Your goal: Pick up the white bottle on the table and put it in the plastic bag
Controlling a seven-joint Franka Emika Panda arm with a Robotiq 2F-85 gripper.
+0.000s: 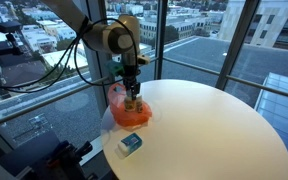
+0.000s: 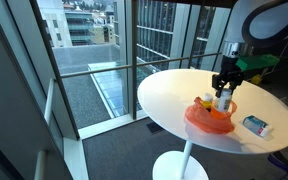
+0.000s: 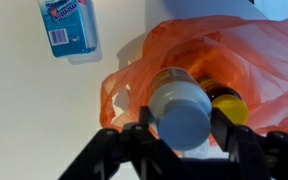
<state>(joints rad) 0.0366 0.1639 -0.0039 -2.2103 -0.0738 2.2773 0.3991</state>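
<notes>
The claw (image 3: 181, 122) pinches the white bottle (image 3: 179, 100) upright, just above the orange bag (image 3: 259, 60) lying on the surface (image 3: 24, 110). Best to lower it straight into the bag's mouth, beside the yellow-topped item (image 3: 231, 103), then spread the claw low.

jaws grip the white bottle (image 3: 181, 112) over the orange plastic bag (image 3: 246, 55); blue packet (image 3: 68, 25) lies apart.
</notes>
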